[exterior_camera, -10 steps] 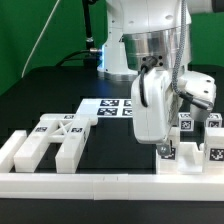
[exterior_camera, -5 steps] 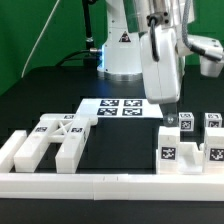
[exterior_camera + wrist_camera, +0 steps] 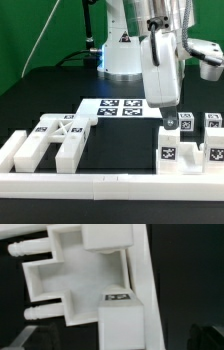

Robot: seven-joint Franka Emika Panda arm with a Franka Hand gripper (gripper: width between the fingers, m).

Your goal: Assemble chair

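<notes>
Pincer point(image 3: 169, 121) risen off chair piece point(image 3: 187, 152), jaws apart.

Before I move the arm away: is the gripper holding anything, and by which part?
Nothing, it seems. The gripper hangs over the chair pieces, which rest on the table.

The gripper point(image 3: 170, 121) just above tagged white chair pieces point(image 3: 190, 152) at the exterior view's right, marker board point(image 3: 115, 108) behind.
</notes>
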